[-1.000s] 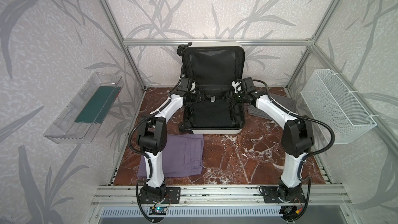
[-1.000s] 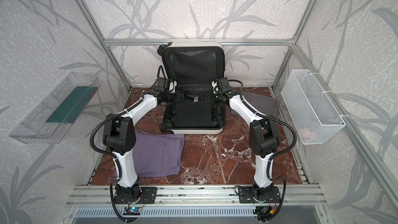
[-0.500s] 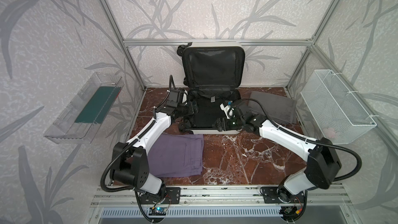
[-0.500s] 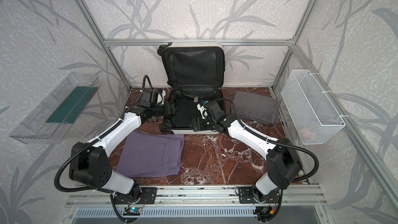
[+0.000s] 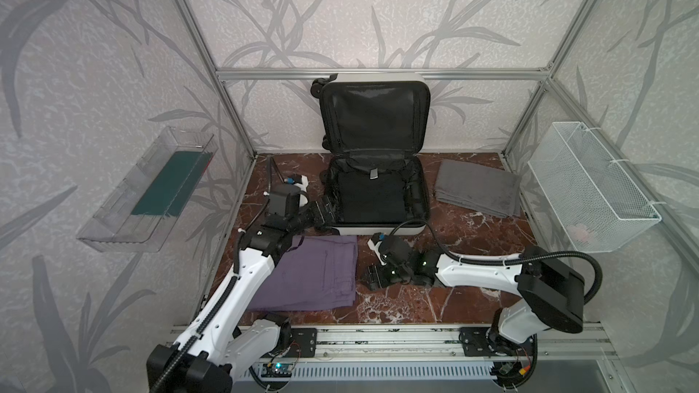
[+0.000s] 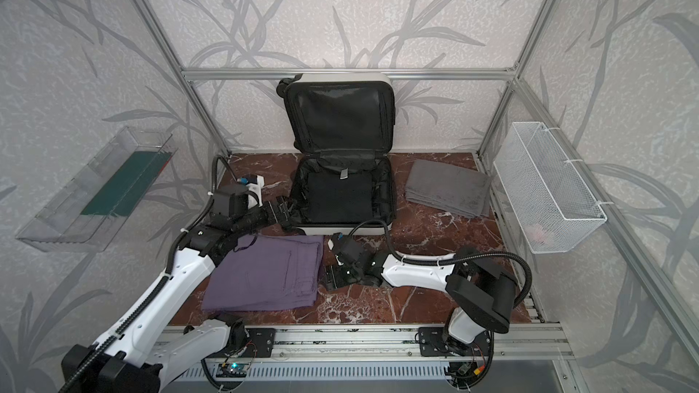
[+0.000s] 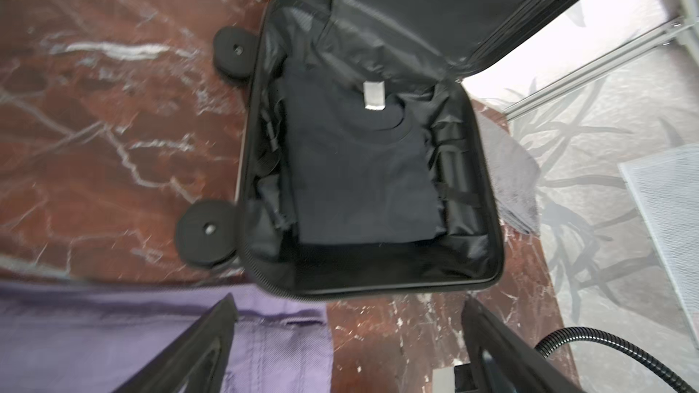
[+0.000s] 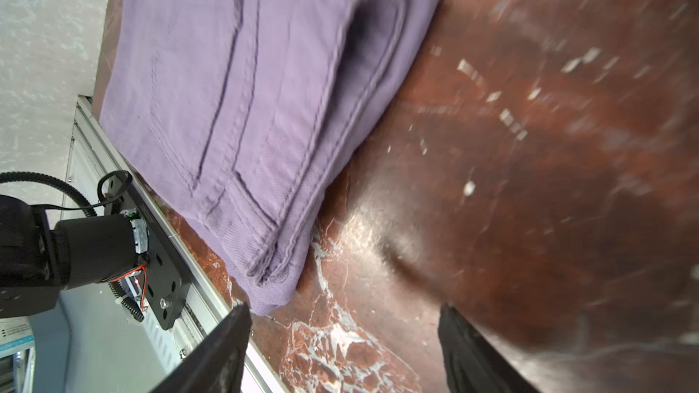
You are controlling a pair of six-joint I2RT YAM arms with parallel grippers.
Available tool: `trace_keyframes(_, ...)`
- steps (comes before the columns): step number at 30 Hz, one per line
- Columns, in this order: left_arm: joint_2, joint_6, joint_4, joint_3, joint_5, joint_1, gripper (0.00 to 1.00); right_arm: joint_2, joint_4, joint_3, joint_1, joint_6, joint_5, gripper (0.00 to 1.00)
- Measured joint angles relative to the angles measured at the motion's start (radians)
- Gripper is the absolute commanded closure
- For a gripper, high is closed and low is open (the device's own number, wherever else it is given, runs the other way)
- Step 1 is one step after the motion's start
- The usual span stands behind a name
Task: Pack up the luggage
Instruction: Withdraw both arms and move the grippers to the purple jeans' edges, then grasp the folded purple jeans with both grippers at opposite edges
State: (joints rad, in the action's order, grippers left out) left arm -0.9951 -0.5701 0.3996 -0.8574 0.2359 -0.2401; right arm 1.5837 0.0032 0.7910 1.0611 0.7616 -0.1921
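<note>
small white hard-shell luggage [image 5: 359, 229] lying open at upper centre in both top views, against the back wall. black fabric lining throughout, black zipper seam round the rim, black wheels [image 7: 206, 232]. lid [image 5: 374, 119] standing upright against the wall. lower half flat on the floor with a folded black garment [image 5: 368, 198] inside, a small grey tab [image 7: 373, 95] at its collar edge. wheel end toward the left of the frame, opposite end toward the right, so long axis across the frame, though nearly square from above. hinge side toward the back, open mouth facing up.

left gripper [image 5: 321, 213] just beside the lower left corner of the flat half, near a wheel. jaws spread wide in the left wrist view, nothing between them. right gripper [image 5: 374, 277] low over bare floor at lower centre, just right of folded purple trousers [image 5: 314, 274]. jaws likewise well apart, gripping nothing.

red-brown marble surface [image 5: 472, 243] with white veins. folded grey towel [image 5: 476, 190] right of the luggage. pale walls [image 5: 340, 13] with a grey leaf pattern, aluminium frame [image 5: 378, 74]. white wire mesh basket [image 5: 590, 190] on the right wall, clear plastic tray [image 5: 113, 221] on the left wall, something dark green [image 5: 170, 183] lying in it.
</note>
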Motion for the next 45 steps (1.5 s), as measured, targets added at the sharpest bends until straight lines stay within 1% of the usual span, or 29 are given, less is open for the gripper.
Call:
trace_keyframes(5, 0.066, -0.009, 0.02, 0.073, -0.027, 0.013, 0.03, 0.03, 0.087, -0.004, 0.002, 0.062, -0.005, 0.2)
trace_keyframes(15, 0.088, -0.009, 0.019, 0.082, -0.029, 0.027, 0.03, 0.217, 0.204, 0.101, 0.001, 0.143, -0.034, 0.2)
trace_keyframes(17, 0.088, -0.009, 0.02, 0.082, -0.028, 0.027, 0.03, 0.243, 0.225, 0.123, 0.001, 0.156, -0.037, 0.22)
trace_keyframes(19, 0.088, -0.009, 0.02, 0.082, -0.025, 0.027, 0.03, 0.266, 0.256, 0.132, 0.001, 0.172, -0.045, 0.27)
trace_keyframes(20, 0.088, -0.009, 0.02, 0.082, -0.025, 0.027, 0.03, 0.274, 0.27, 0.134, 0.001, 0.18, -0.046, 0.3)
trace_keyframes(21, 0.088, -0.01, 0.02, 0.082, -0.024, 0.027, 0.03, 0.283, 0.287, 0.135, 0.001, 0.188, -0.049, 0.38)
trace_keyframes(27, 0.096, -0.01, 0.02, 0.082, -0.02, 0.027, 0.03, 0.331, 0.366, 0.118, -0.01, 0.246, -0.071, 0.96)
trace_keyframes(28, 0.098, -0.011, 0.02, 0.082, -0.02, 0.027, 0.03, 0.331, 0.388, 0.104, -0.012, 0.254, -0.076, 1.0)
trace_keyframes(33, 0.106, -0.015, 0.02, 0.082, -0.011, 0.027, 0.03, 0.304, 0.472, 0.011, -0.05, 0.274, -0.113, 1.0)
trace_keyframes(38, 0.103, -0.018, 0.021, 0.082, 0.011, 0.027, 0.03, 0.172, 0.463, -0.148, -0.14, 0.248, -0.154, 1.0)
trace_keyframes(41, 0.095, -0.022, 0.021, 0.082, 0.027, 0.027, 0.03, 0.051, 0.402, -0.25, -0.223, 0.207, -0.178, 1.0)
trace_keyframes(45, 0.092, -0.025, 0.029, 0.084, 0.04, 0.027, 0.03, -0.141, 0.24, -0.357, -0.345, 0.126, -0.198, 1.0)
